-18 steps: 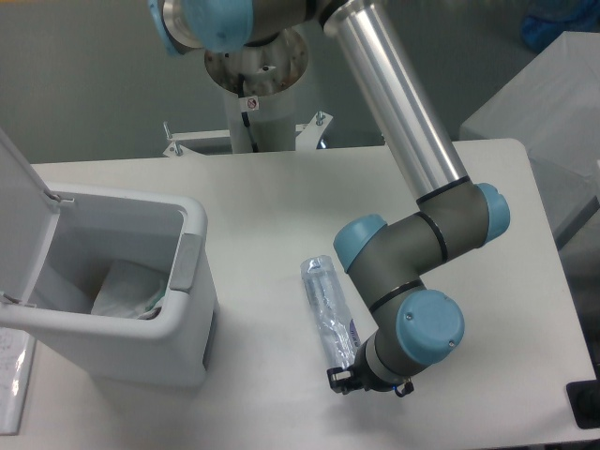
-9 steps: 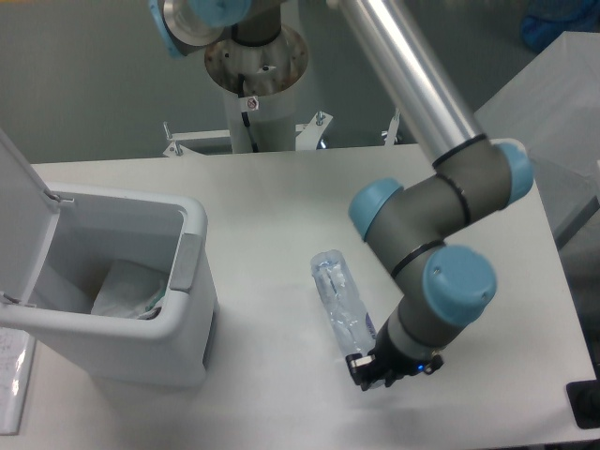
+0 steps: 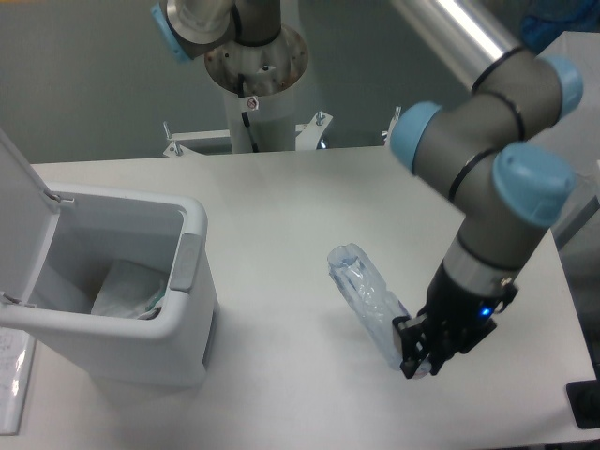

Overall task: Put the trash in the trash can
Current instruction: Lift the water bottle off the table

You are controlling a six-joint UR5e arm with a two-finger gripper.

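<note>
We had the gripper [image 3: 415,353] clenched on the squashed bottle's [image 3: 369,300] cap end, well right of the trash can [image 3: 192,281], so it could be carried over.

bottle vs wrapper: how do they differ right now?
The bottle is outside the bin, held at one end by the pincer; the wrapper lies inside the bin. The bottle is long and clear; the wrapper is a pale crumpled heap. Both are trash.

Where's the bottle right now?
The bottle is right of the trash can, one end in the gripper jaws, tilted above the table.
</note>
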